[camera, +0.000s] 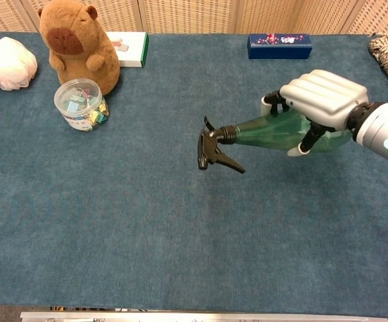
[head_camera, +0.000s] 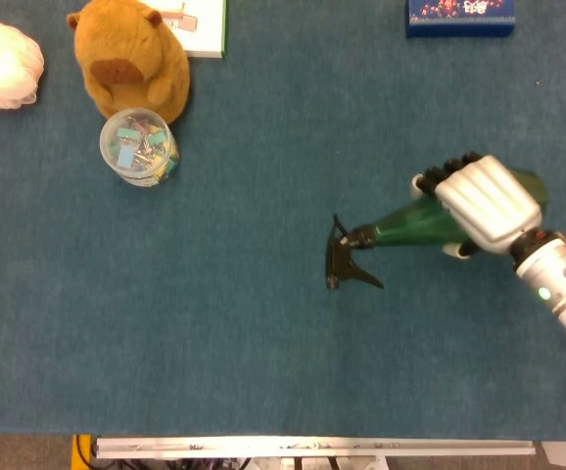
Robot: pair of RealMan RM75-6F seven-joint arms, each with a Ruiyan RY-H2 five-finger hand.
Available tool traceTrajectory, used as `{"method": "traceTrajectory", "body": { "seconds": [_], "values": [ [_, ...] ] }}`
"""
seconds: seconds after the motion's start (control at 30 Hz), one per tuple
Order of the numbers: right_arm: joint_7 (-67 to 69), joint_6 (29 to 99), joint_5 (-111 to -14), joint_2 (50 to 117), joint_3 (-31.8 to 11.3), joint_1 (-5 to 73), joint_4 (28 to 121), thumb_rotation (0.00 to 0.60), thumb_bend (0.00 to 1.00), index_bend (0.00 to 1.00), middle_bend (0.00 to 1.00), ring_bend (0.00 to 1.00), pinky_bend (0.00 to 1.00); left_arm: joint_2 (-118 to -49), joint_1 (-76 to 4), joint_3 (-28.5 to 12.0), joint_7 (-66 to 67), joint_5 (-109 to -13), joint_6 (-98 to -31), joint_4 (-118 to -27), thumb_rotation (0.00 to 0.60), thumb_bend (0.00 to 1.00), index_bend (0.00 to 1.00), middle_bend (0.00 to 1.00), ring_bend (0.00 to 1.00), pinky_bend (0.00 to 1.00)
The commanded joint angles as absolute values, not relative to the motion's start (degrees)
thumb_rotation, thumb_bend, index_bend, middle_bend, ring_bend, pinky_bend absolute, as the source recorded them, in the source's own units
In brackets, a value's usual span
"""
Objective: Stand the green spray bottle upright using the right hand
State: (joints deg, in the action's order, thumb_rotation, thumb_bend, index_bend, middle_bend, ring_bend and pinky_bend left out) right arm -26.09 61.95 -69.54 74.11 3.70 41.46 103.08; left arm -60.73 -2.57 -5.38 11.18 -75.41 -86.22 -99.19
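While a white puff [camera: 6, 63], a plush capybara [camera: 76, 43] and a clear jar of clips [camera: 80, 104] sit at the far left of the blue table [camera: 147, 221], the green spray bottle [camera: 274, 131] lies roughly level at right, black nozzle [camera: 214, 151] pointing left, its body grasped by the right hand [camera: 321, 97].

Right hand [head_camera: 484, 203]: you see a pale silver-grey shell, ribbed by grooves along its back.
Fingers [camera: 274, 100]: yours are black on the underside, tipped with light pads.
Wrist: a dark ring joins your hand to a silver-grey cylindrical cuff.
Cuff marking: one small green light glows on its side, in both views.
Forearm: white and smooth, running off the frame's right edge.
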Motion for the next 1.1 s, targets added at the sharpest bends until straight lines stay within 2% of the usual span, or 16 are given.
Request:
{"method": "traceTrajectory", "body": {
  "seconds": [0.03, 0.23, 0.5, 0.8, 1.1],
  "values": [
    [0.1, 71.5, -86.8, 78.6, 0.9, 36.2, 92.5, 0.600, 0.07, 0.46, 0.57, 0.44, 0.47, -60.8, -2.6, -5.3, 11.4, -75.4, -86.1, -99.2, 0.600, 0.00, 0.47, 0.46, 0.31, 0.34],
    [19.3, 80.4, -94.4, 86.5, -0.1, 34.1, 79.7, 0.600, 0.07, 0.46, 0.57, 0.44, 0.47, -60.8, -2.6, -5.2, 11.6, -75.5, -86.0, -99.3, 0.600, 0.00, 0.47, 0.46, 0.31, 0.34],
    [40.1, 85.6, -94.9, 94.0, -1.7, 32.2, 68.9, 0.600, 0.07, 0.46, 0.58, 0.44, 0.47, -60.6, -2.6, -5.2, 11.5, -75.4, -86.0, -99.4, 0.600, 0.00, 0.47, 0.46, 0.31, 0.34],
    [55.9, 85.4, -91.6, 99.3, -3.2, 30.2, 60.1, 0.600, 0.06, 0.47, 0.58, 0.45, 0.47, -60.5, -2.6, -5.2, 11.6, -74.8, -85.6, -99.4, 0.600, 0.00, 0.47, 0.46, 0.31, 0.34],
    [61.7, 83.2, -90.2, 102.9, -3.8, 29.7, 52.2, 0.600, 0.06, 0.47, 0.58, 0.45, 0.47, -60.7, -2.8, -4.9, 12.3, -75.0, -85.3, -99.6, 0.600, 0.00, 0.47, 0.46, 0.31, 0.34]
  ]
}}
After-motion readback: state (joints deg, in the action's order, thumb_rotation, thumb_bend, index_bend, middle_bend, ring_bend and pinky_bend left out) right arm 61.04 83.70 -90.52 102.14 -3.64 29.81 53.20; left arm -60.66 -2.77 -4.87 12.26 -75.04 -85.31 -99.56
